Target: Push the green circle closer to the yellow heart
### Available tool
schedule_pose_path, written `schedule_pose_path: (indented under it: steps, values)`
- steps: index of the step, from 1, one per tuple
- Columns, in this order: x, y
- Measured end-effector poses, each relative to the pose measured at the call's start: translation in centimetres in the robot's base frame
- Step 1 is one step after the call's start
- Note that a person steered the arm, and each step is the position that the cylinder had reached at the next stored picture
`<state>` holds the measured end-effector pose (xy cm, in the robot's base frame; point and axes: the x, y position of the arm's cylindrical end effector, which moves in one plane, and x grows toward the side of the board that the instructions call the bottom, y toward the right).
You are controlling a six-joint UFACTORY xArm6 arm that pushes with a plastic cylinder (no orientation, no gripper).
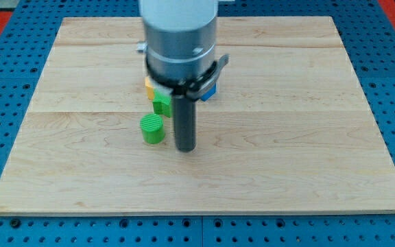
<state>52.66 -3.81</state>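
Note:
A green circle block (152, 129) stands on the wooden board (286, 137), left of centre. My tip (185, 147) rests on the board just to the right of the green circle, a small gap apart. A yellow block (148, 86), shape mostly hidden by the arm, peeks out above the green circle at the view's upper left of the rod. A second green block (161, 103), shape unclear, sits between the yellow block and the green circle.
A blue block (208, 92) shows partly behind the arm's right side. The arm's grey body (180, 38) covers the board's top middle. A blue pegboard surface (5, 82) surrounds the board.

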Motion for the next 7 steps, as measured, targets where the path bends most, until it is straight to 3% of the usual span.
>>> schedule_pose_path:
  steps: [2,3,4,5,7]
  values:
    - [2.1,-10.6]
    - [1.0,-10.9]
    - [-2.6,-10.5]
    - [-2.9,-8.9]
    - [-3.3,0.1]
